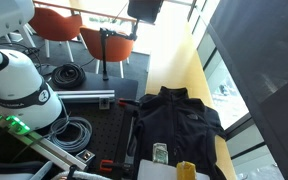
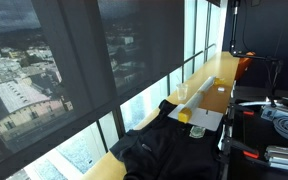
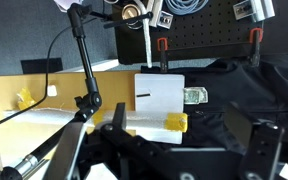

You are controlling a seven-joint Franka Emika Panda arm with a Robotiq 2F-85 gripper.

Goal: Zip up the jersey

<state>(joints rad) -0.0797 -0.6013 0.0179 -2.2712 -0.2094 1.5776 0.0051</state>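
Observation:
The black jersey [image 1: 174, 120] lies spread on the table, collar toward the far end. It also shows in the other exterior view [image 2: 164, 148]. In the wrist view its dark fabric [image 3: 239, 90] fills much of the right part, and I cannot make out the zip. My gripper [image 3: 184, 140] hangs above the jersey's edge with its two black fingers wide apart and nothing between them. The gripper itself does not show in either exterior view; only the white arm [image 1: 19, 90] does.
A white sheet [image 3: 159, 92] and a clear tube with a yellow cap [image 3: 149, 122] lie beside the jersey, and a banknote lies on it. Black coiled cables [image 1: 72, 130] lie by the arm. A black stand [image 3: 84, 60] rises on the left. A window runs along the yellow table edge [image 1: 199, 70].

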